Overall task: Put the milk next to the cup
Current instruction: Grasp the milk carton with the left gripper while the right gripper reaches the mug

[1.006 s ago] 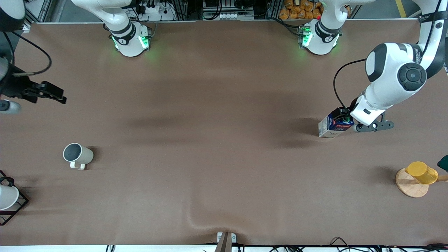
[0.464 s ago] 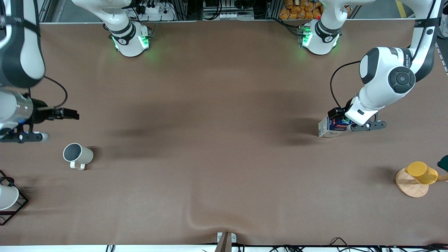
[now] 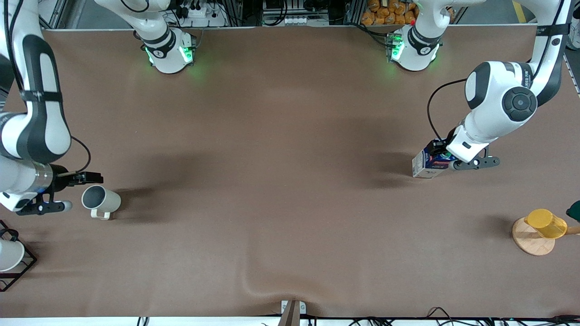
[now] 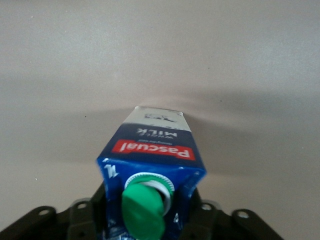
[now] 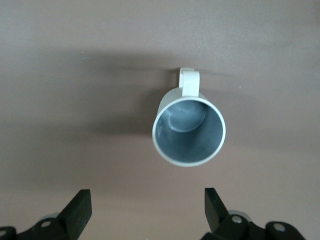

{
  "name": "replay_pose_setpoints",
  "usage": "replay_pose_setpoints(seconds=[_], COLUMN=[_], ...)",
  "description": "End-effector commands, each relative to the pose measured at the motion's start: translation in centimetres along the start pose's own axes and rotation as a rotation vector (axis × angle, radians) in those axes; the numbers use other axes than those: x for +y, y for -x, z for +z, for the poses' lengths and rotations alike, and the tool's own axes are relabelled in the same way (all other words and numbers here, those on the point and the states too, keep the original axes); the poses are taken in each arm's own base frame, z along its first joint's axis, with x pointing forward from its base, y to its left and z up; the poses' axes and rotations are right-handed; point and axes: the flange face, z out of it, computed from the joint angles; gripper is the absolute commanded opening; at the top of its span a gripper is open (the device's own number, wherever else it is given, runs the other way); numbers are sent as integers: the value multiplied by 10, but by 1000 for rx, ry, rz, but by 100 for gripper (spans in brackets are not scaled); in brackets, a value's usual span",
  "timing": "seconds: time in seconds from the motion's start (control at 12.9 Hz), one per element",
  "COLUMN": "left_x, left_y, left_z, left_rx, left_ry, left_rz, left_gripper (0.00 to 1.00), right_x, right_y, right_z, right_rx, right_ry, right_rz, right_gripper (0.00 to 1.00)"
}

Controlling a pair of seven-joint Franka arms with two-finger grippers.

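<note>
The milk (image 3: 425, 165), a blue and white carton with a red band, stands on the table toward the left arm's end. My left gripper (image 3: 443, 156) is shut on its top. In the left wrist view the gripper (image 4: 150, 222) has dark fingers (image 4: 89, 212) flanking the milk (image 4: 152, 150) at its green cap. The cup (image 3: 100, 200), cream-white with a grey inside, stands upright toward the right arm's end. My right gripper (image 3: 77, 180) hangs open and empty just beside the cup's mouth. The right wrist view shows the gripper (image 5: 147, 212) open, with the cup (image 5: 189, 131) ahead of it.
A yellow cup (image 3: 546, 222) hangs on a wooden mug stand with a round base at the left arm's end, with a dark green thing (image 3: 574, 210) at the edge. A plain white cup (image 3: 8, 254) in a black wire frame (image 3: 25, 267) stands at the right arm's end.
My right arm has swung down toward the front camera, bringing its gripper beside the cup. My left gripper has settled slightly closer onto the milk, which has stayed in place.
</note>
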Motion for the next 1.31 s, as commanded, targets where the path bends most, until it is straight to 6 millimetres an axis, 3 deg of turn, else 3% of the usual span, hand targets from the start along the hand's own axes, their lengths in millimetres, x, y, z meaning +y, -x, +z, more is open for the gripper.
replay_pose_setpoints(seconds=[0.0, 0.15, 0.31, 0.7, 0.77, 0.85, 0.93, 1.24], left_x=[-1, -1, 3, 41, 47, 56, 59, 89], left_y=[1, 0, -1, -12, -12, -9, -8, 7], left_z=[-3, -9, -22, -94, -103, -116, -123, -135], left_rx=[7, 7, 23, 63, 71, 83, 84, 71], left_ry=[-17, -18, -17, -3, 1, 2, 1, -6], left_rz=[22, 22, 15, 57, 66, 83, 89, 117], left_gripper=[48, 41, 40, 38, 37, 37, 37, 37], right_x=[-9, -10, -7, 3, 4, 4, 4, 1], right_y=[-14, -21, -25, -33, -35, -35, -36, -37], right_z=[29, 50, 60, 87, 87, 87, 88, 84], right_rx=[-36, -50, -42, -30, -18, -10, -10, 2], right_ry=[5, 4, 8, 47, 50, 53, 51, 50], right_rz=[-35, -38, -39, -48, -47, -47, -45, -44], right_gripper=[100, 100, 100, 100, 75, 23, 0, 0])
